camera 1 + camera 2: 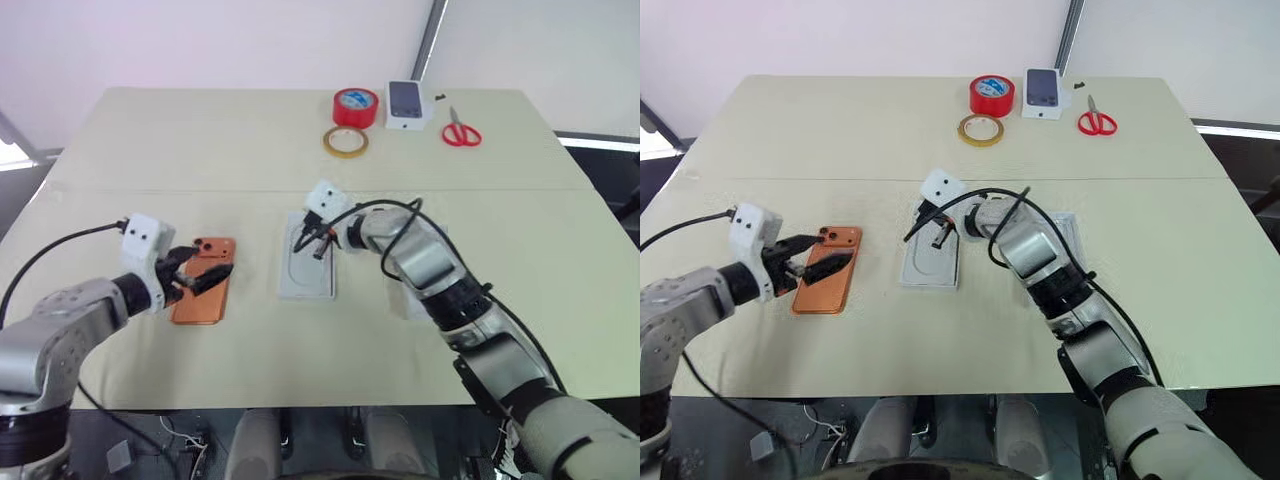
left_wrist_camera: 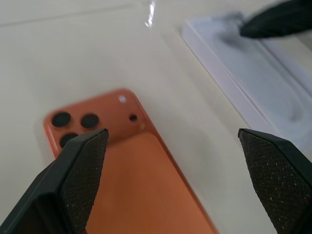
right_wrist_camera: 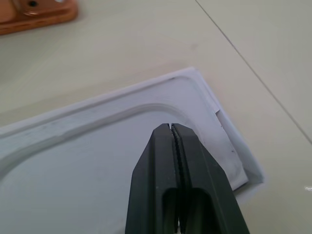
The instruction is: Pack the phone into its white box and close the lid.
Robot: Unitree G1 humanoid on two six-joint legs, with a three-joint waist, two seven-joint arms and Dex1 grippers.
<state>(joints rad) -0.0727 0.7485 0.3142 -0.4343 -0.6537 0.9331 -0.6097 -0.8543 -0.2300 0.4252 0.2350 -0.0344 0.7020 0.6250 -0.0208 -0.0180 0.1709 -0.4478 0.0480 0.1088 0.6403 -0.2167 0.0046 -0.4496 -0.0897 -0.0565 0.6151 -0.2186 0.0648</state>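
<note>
Table [image 1: 150, 140] covered in a pale cloth. Phone [image 1: 205, 292] lies back-up toward 8 o'clock of table centre, camera cluster at its far corner. Left gripper [image 1: 196, 270] hovers over the phone's far part, fingers [image 2: 80, 170] spread wide, nothing between them. White box [image 1: 308, 268] lies at centre, just right of the phone, apart from it; an insert with an oval recess sits in it. Right gripper [image 1: 312, 240] sits over the box's far end, at about 12 o'clock of it, fingers [image 3: 180, 195] pressed together with nothing between them; cannot tell whether the tips touch the insert. A flat white piece [image 1: 1065, 232] lies partly hidden under the right forearm at 3 o'clock of the box, possibly the lid. Far edge, around 12 to 1 o'clock: red tape roll [image 1: 355, 106], clear tape ring [image 1: 345, 141], small white box with dark phone picture [image 1: 406, 105], red scissors [image 1: 460, 130]
</note>
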